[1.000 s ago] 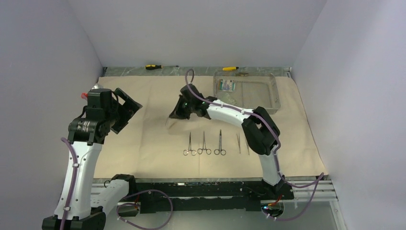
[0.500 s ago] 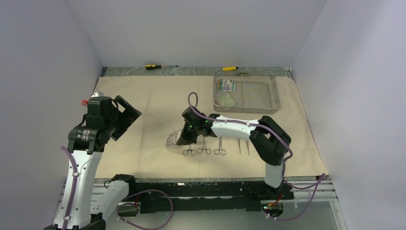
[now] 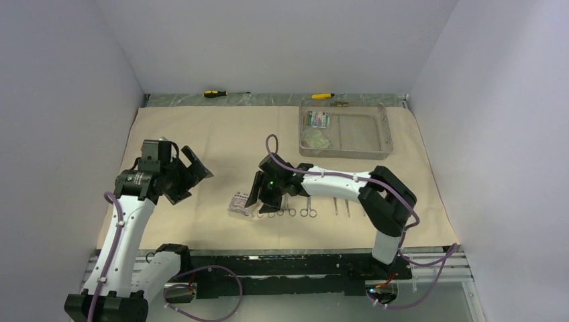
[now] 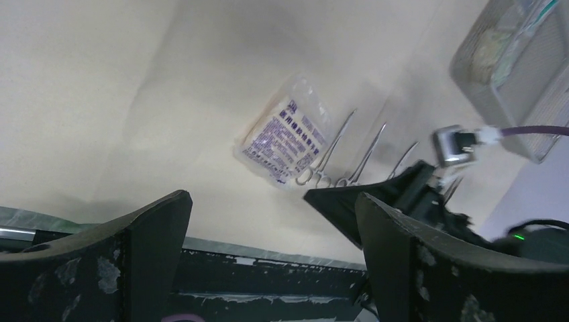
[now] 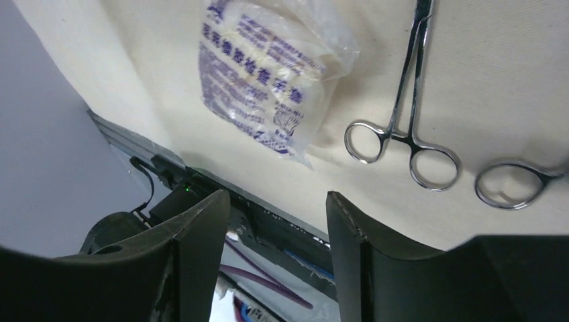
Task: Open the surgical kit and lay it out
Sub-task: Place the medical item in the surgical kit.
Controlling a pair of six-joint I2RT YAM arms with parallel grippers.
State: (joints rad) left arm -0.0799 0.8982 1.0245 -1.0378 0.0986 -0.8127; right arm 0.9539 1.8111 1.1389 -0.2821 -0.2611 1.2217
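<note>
A clear printed packet (image 5: 265, 64) lies flat on the beige cloth (image 3: 215, 134), just past the fingertips of the right claw (image 5: 275, 201). This claw's jaws stand apart with nothing between them, and neither finger touches the packet.

The right wrist view shows the packet's blue print up close. It also shows the ring handles of 2 clamps (image 5: 402, 127) just to the claw's right. It does not show the tray.

The overhead view shows the full row: 3 clamps side by side, partly under the right claw, then 2 tweezers (image 3: 341, 206) farther to its right. The wire tray (image 3: 388, 131) sits well beyond the claw, toward the far right of the cloth, with 2 more packets (image 3: 317, 119) inside. Past the cloth's far edge lie 2 screwdrivers (image 3: 218, 93).

The left wrist view looks across from the other side. It shows the right claw low over the clamp handles, with the packet beside it.

The left claw (image 3: 191, 176) has its jaws wide and holds nothing. It hangs over the cloth well to the packet's left.

The packet sits near the cloth's near edge, close to the black frame (image 3: 282, 265). Bare cloth lies between the 2 claws. A broader bare stretch runs beyond them to the far edge.
</note>
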